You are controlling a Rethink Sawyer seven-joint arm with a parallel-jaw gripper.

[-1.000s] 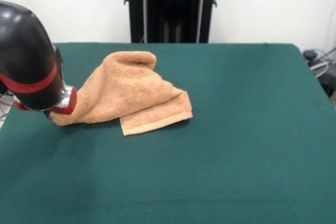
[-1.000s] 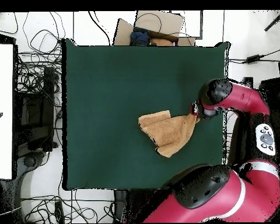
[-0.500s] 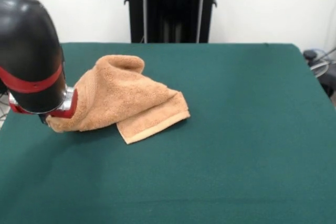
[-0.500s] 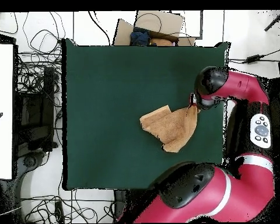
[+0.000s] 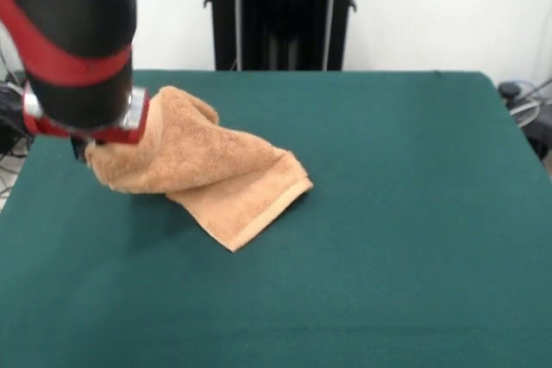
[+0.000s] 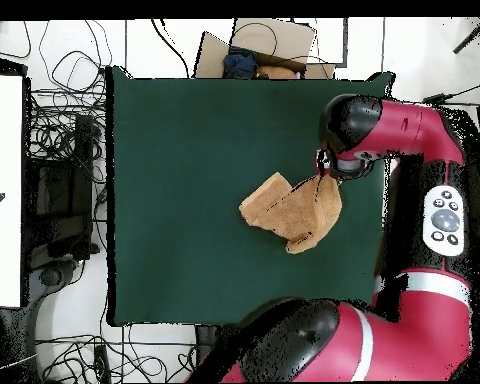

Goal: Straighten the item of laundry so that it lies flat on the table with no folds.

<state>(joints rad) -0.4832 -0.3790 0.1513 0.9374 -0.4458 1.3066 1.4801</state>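
Jaws shut on the towel, below the arm's black wrist. Meeting the towel (image 5: 203, 174) at its raised end; rest trailing crumpled away across the table (image 5: 405, 239).

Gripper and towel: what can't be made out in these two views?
- Gripper: partly hidden, but shut on the towel.
- Towel end by the wrist: covered in the front view, so the pinched bit is unseen there.
- Towel's tag: not visible, lost in folds or too small in both views.
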